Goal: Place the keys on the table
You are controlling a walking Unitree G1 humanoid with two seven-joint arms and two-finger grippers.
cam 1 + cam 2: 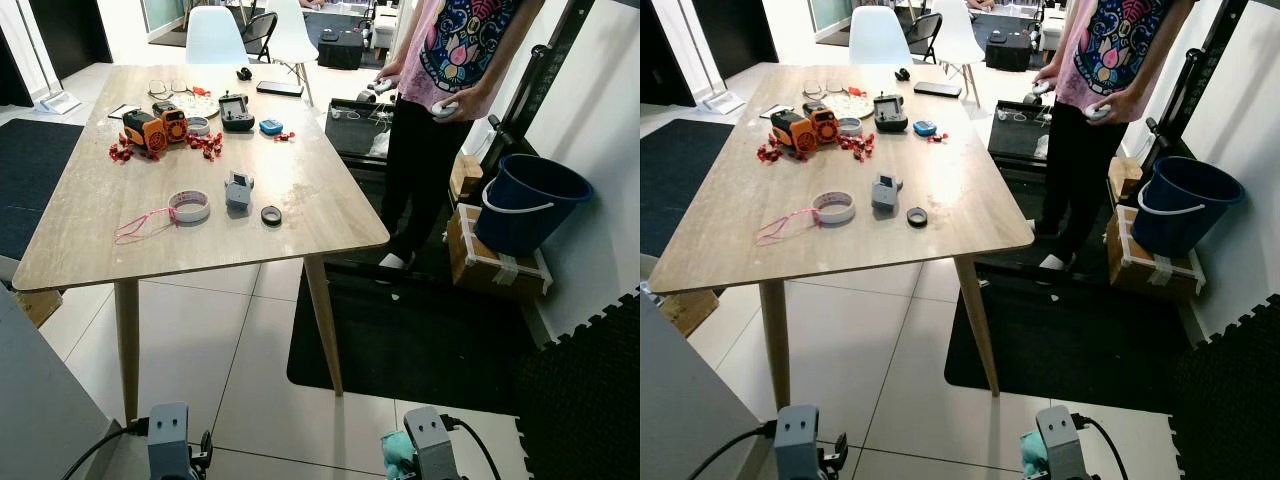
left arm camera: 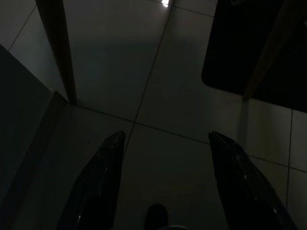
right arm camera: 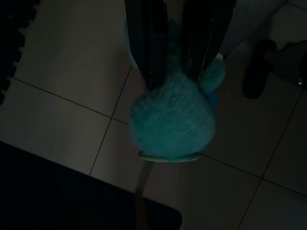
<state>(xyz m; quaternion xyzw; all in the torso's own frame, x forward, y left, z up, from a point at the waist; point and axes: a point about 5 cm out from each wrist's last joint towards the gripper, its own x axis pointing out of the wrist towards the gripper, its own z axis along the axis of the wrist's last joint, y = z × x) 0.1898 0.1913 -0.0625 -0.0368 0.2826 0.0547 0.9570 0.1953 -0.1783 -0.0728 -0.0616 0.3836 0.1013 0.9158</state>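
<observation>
Right gripper (image 3: 175, 72) hangs low above the floor tiles, its fingers pinched on a teal fluffy keychain (image 3: 172, 120), keys themselves not distinguishable; left gripper (image 2: 165, 182) idle, fingers spread; wooden table (image 1: 310, 215) ahead holds two tape rolls; no legible writing; one person (image 1: 440, 100) beside one blue bucket (image 1: 530, 205).

A wooden table (image 1: 310, 215) on slanted legs is seen on pale floor tiles (image 1: 245, 360). On it are laid 2 white tape rolls (image 1: 189, 206), 1 small black ring (image 1: 271, 215), an orange device (image 1: 155, 126) and scattered red pieces (image 1: 205, 145).
</observation>
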